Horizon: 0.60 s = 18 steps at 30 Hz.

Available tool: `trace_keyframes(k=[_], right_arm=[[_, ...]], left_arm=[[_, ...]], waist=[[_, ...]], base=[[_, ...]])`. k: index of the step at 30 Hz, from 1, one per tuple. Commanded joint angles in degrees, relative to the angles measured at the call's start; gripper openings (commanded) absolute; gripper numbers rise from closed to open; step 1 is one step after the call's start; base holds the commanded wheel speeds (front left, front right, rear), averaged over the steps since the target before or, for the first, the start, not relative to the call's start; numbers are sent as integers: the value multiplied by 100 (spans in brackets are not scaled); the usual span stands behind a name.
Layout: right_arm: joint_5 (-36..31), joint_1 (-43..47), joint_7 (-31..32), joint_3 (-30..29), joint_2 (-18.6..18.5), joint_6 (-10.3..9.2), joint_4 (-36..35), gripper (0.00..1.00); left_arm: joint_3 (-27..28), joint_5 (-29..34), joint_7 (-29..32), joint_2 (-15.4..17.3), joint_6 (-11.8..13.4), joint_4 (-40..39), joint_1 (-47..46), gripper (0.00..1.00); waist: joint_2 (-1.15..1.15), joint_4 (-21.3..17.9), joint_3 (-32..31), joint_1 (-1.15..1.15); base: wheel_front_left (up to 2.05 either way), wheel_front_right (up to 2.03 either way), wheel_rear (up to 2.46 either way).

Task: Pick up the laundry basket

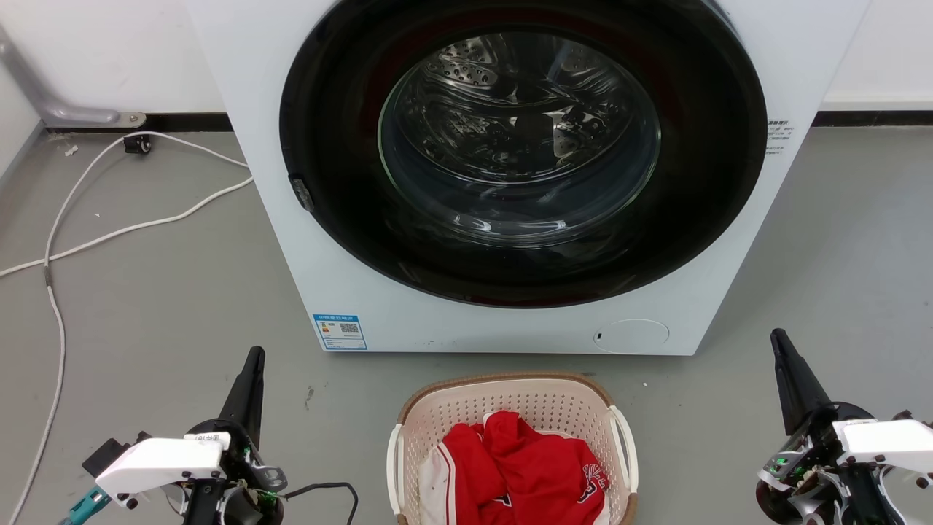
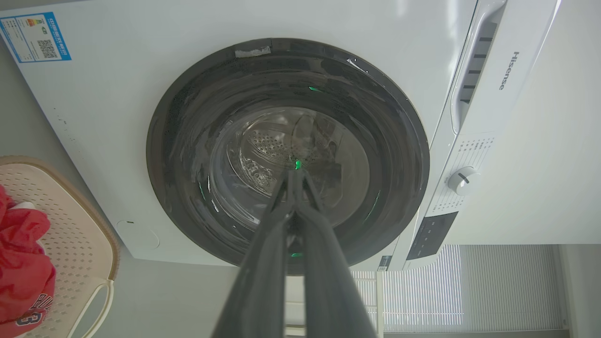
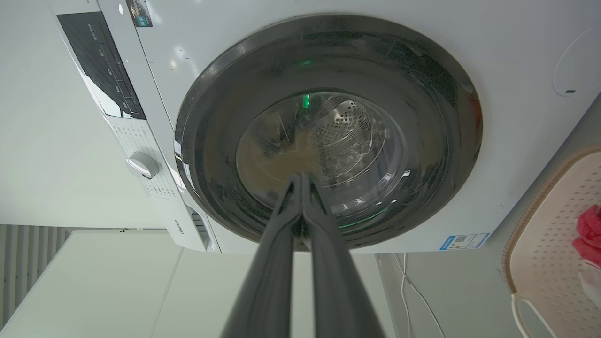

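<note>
**Sitting low and centre, untouched**

The laundry basket [image 1: 510, 405] stands on the grey floor [image 1: 146, 313] just in front of the white washer [image 1: 408, 324], at the bottom middle of the head view. Its brown rim curves round the side nearest the machine, and its white handles are at its left and right. Red clothing [image 1: 525, 467] (with a strip of white fabric at its left) lies heaped inside.

The left gripper [image 1: 255, 355] is well to the basket's left and the right gripper [image 1: 777, 335] well to its right; neither touches it. Each pair of long dark fingers is pressed together tip to tip with nothing between them. In the wrist views each pair points at the washer's round dark door [image 1: 328, 146].

The basket's perforated wall shows at the left edge of the left wrist view and at the right edge of the right wrist view. A white cable [image 1: 182, 216] trails over the floor left of the washer. A blue label [image 1: 340, 332] sits at the machine's lower left corner.
</note>
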Motion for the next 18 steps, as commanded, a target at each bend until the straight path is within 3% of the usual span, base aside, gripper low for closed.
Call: trace_keyframes(k=[1,18], right_arm=[[-13,-89,15,-7,24,2,5,0],[-16,-89,18,-10,25,2,5,0]], left_arm=[[19,23,4,-1,-17,6,-65,0],[21,26,8,-3,-17,6,-66,0]], waist=[[0,0,0,0],[0,0,0,0]], base=[[0,0,0],[0,0,0]])
